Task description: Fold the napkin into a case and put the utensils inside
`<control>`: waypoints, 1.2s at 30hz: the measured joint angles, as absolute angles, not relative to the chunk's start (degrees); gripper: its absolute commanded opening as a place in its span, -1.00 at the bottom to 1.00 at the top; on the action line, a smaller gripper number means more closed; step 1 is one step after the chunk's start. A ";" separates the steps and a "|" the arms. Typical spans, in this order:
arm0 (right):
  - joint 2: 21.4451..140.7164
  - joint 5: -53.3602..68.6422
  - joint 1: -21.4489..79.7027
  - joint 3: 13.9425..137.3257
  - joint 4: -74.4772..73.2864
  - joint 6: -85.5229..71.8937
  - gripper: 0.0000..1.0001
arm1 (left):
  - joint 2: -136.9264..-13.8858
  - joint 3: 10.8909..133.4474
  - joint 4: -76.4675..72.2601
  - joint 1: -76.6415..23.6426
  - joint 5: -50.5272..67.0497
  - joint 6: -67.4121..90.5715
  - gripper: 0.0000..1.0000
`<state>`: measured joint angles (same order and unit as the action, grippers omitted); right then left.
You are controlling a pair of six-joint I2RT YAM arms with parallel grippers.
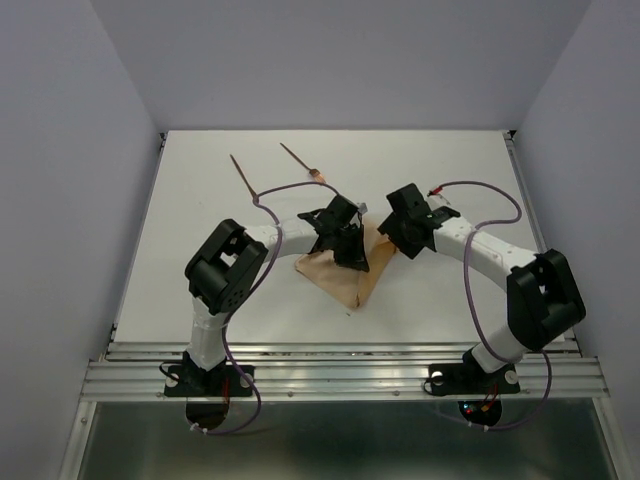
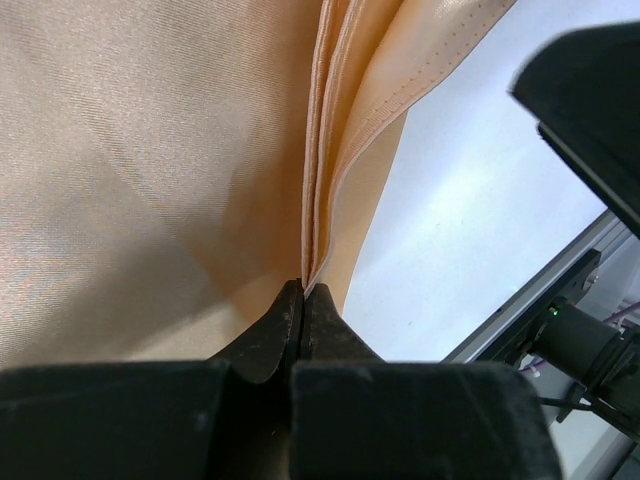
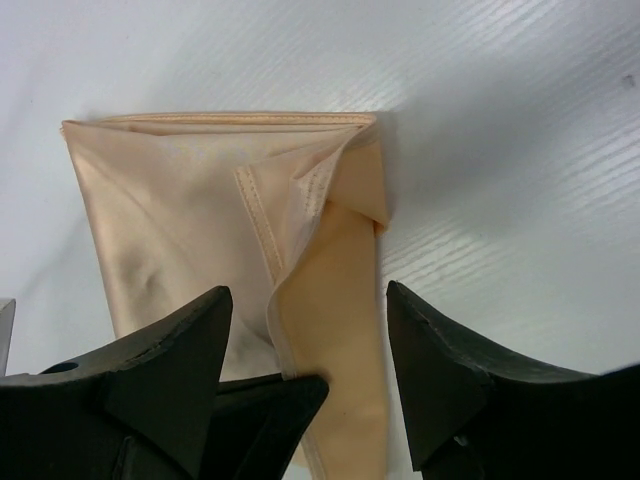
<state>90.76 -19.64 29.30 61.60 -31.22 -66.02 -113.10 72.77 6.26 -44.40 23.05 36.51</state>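
The tan napkin (image 1: 335, 282) lies folded in layers near the middle of the white table. My left gripper (image 1: 350, 258) is down on it. In the left wrist view the jaws (image 2: 303, 287) are shut on the napkin's (image 2: 150, 180) stacked hemmed edges. My right gripper (image 1: 393, 237) hovers at the napkin's right end, open. In the right wrist view its fingertips (image 3: 215, 300) stand on either side of a loose flap of the napkin (image 3: 180, 210) without touching it. The two utensils lie at the far left: a plain stick (image 1: 243, 176) and a fork (image 1: 300, 160).
The table's metal front rail (image 1: 340, 365) runs along the near edge by both arm bases. Purple cables loop beside each arm. Grey walls close in the sides and back. The right arm's black body (image 2: 590, 100) shows close by in the left wrist view.
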 measured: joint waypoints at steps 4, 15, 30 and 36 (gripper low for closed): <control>86.41 -19.51 27.79 57.49 -30.79 -65.32 0.38 | -113.10 72.77 6.31 -44.40 23.27 36.40 -1.00; 84.73 -18.22 25.21 49.30 -29.65 -62.13 0.36 | -113.08 73.41 8.27 -43.38 23.88 34.06 -1.00; 83.02 -13.15 25.10 46.37 -18.81 -57.54 0.33 | -112.97 74.28 9.15 -41.06 26.74 32.80 -1.00; 83.09 -13.02 24.69 48.82 -18.46 -56.73 0.33 | -111.24 74.35 9.76 -40.36 27.42 32.58 -1.00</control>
<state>83.09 -13.02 24.69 48.82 -18.46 -56.73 -111.24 74.35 9.76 -40.36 27.42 32.58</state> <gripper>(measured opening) 0.666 0.033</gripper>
